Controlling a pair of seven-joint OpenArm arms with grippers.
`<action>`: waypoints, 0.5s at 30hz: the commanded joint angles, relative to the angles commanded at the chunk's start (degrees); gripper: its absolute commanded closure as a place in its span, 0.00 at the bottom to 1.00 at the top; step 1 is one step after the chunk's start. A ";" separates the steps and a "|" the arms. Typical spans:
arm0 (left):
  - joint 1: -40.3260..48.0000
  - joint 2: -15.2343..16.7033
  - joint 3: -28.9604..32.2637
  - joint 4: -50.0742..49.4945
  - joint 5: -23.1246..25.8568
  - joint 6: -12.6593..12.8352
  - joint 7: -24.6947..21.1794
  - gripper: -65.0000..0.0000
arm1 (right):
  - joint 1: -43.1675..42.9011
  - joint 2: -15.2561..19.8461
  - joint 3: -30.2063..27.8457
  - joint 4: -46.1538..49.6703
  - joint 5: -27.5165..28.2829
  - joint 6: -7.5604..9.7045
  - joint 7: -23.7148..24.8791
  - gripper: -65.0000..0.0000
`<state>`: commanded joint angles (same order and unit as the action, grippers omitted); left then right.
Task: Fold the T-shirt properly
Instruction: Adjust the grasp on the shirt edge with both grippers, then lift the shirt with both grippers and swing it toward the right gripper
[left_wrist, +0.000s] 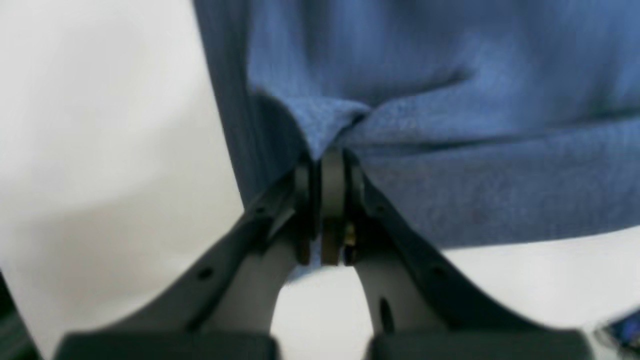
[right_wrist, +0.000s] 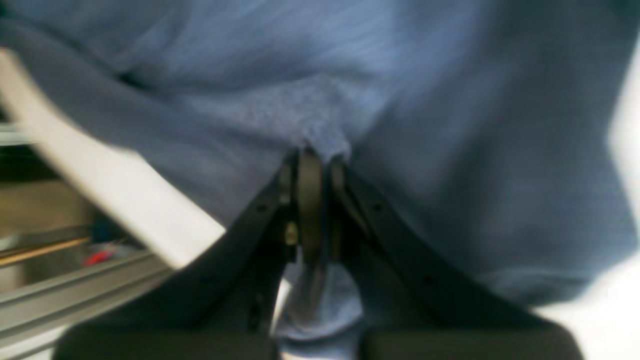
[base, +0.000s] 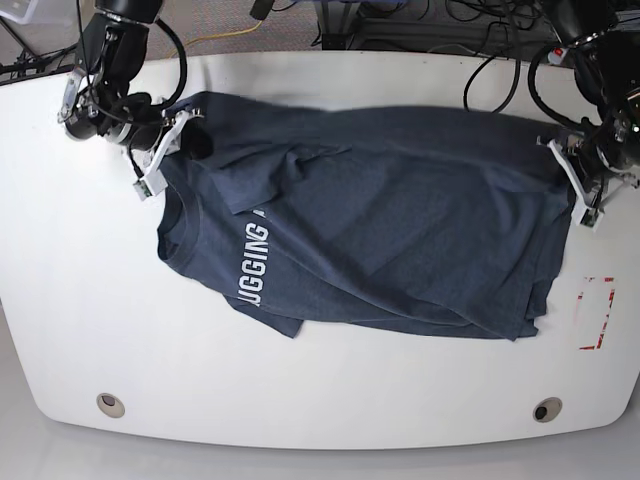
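The dark navy T-shirt (base: 400, 230) lies spread across the white table (base: 320, 390). A layer is folded over it, and the white letters "UGGING" (base: 254, 262) show near its left side. My right gripper (base: 188, 130) is at the shirt's top-left corner. In the right wrist view this gripper (right_wrist: 312, 155) is shut on a bunched pinch of the T-shirt (right_wrist: 450, 150). My left gripper (base: 560, 160) is at the shirt's right edge. Its wrist view shows it (left_wrist: 330, 155) shut on a fold of the T-shirt (left_wrist: 475, 165).
A red-outlined rectangle (base: 597, 312) is marked on the table to the right of the shirt. Two round holes (base: 111, 404) (base: 546, 409) sit near the front edge. Cables (base: 470, 30) run behind the table. Metal rails (right_wrist: 75, 290) lie beyond the table edge.
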<state>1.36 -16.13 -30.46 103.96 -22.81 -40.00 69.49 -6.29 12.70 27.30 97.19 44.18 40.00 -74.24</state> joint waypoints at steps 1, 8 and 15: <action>-1.67 0.09 0.97 0.44 0.00 0.00 0.00 1.00 | 1.32 0.00 0.00 0.00 -1.23 0.00 0.00 1.00; -9.58 0.26 4.22 4.92 -0.44 1.54 0.00 1.00 | 11.69 4.48 0.00 0.00 -9.14 0.00 0.00 1.00; -18.37 0.26 4.31 6.95 -0.35 4.79 0.00 1.00 | 24.79 8.18 -0.53 -0.09 -17.32 0.00 0.18 1.00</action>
<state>-17.01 -15.87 -26.15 110.90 -23.16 -35.21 69.49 18.51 20.88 26.77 97.10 26.86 40.00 -74.07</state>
